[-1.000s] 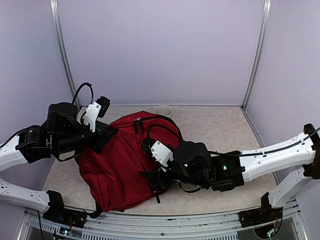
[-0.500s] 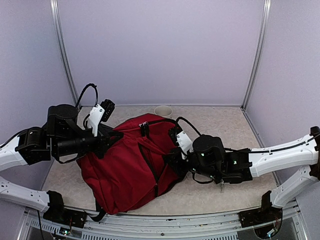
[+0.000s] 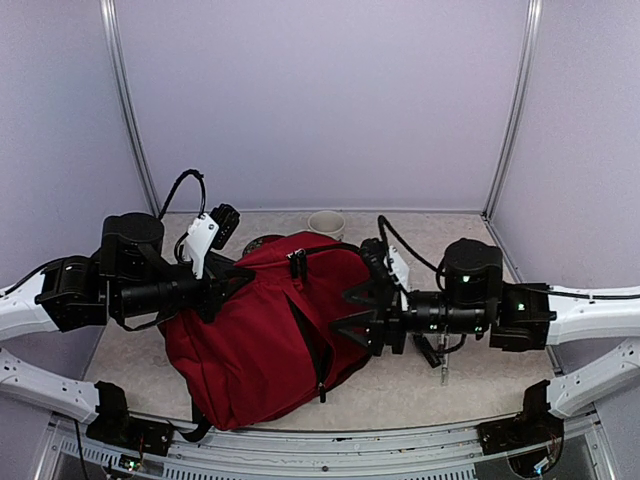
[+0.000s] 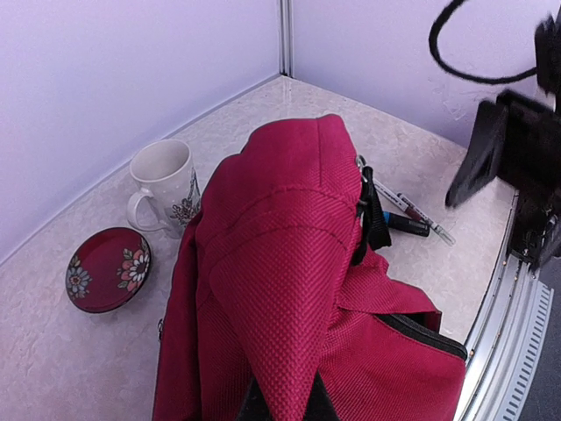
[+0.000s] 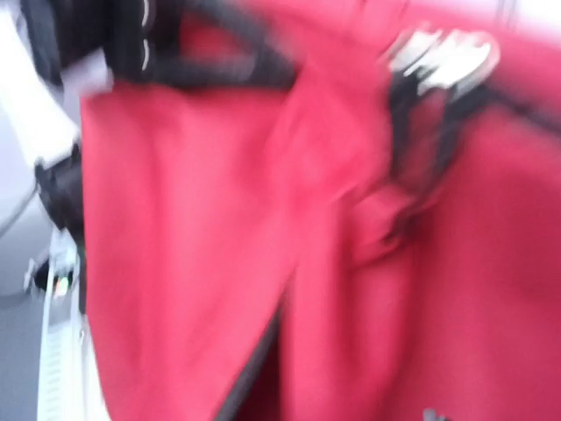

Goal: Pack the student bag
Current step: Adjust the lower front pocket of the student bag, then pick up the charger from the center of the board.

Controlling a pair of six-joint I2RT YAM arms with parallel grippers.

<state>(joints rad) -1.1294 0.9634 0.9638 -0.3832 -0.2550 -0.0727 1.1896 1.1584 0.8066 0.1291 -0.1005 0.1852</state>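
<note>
The student bag (image 3: 255,335) is a large dark-red backpack lying in the middle of the table, its top bunched up high. In the left wrist view the bag (image 4: 289,263) fills the centre, with a black strap and a dark opening at the lower right. My left gripper (image 3: 226,286) is shut on a fold of the bag's fabric on its left side and holds it raised. My right gripper (image 3: 356,312) is against the bag's right side, and its jaws look spread. The right wrist view is blurred and shows mostly red fabric (image 5: 289,263); its fingers are out of view.
A white mug (image 4: 166,184) and a dark-red floral saucer (image 4: 109,269) stand behind the bag near the back wall; the mug also shows in the top view (image 3: 326,222). Pens (image 4: 410,215) lie on the table right of the bag, below my right arm (image 3: 443,368).
My right gripper has moved right and up along the bag's right side. The bag's top has shifted right. My left gripper has moved a little right, still holding fabric.
</note>
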